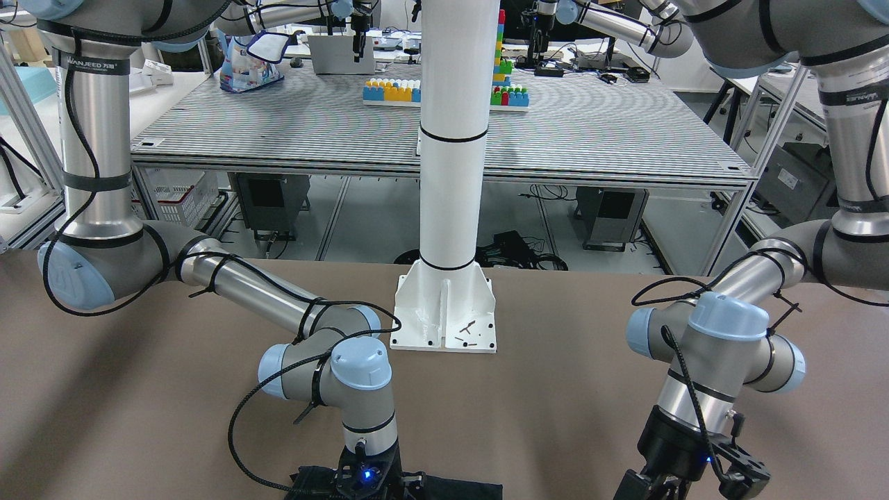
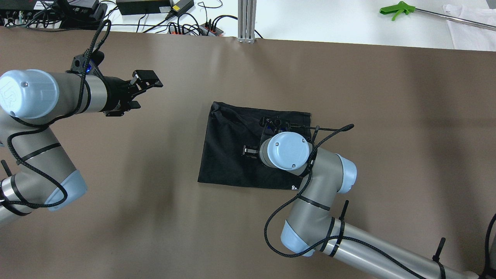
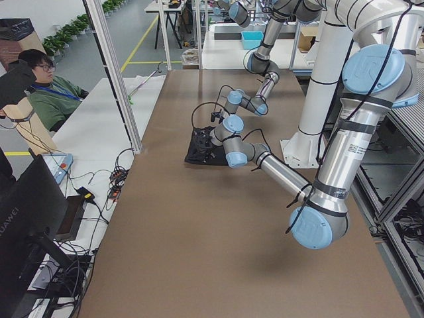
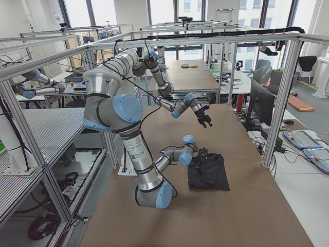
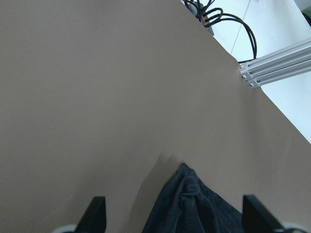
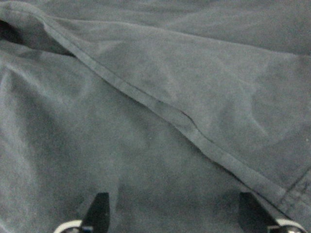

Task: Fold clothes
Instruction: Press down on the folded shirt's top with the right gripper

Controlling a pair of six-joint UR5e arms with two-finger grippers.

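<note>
Near the middle of the brown table (image 2: pixel 387 116), well apart from the white pillar (image 1: pixel 451 139), lies the black garment (image 2: pixel 228 155). It rests in a rough rectangle. Its far corner on the robot's left is puckered, and a small white mark (image 2: pixel 293 187) shows at the near corner on the right. From the right wrist camera I see a hem (image 6: pixel 184 121) running slantwise across the cloth, with one layer lying over another, so I judge that it is already partly folded.

Over the right part of the cloth hangs the right gripper (image 6: pixel 175 213), pointing down, its fingers spread wide and holding nothing. I cannot tell whether the tips touch the fabric. The left gripper (image 5: pixel 176 211) is off to the left, well apart from the cloth and above bare table, fingers likewise parted and empty. Its camera looks toward the puckered corner.

I take the step in hand to be picking an edge for the next fold. To do it well, I want the right fingers to straddle the edge instead of pressing into the middle of the panel. They should close on every layer there, or the top sheet will peel away alone. The left gripper should take the matching corner on its side, so both lift level and carry the edge across without dragging the cloth.
</note>
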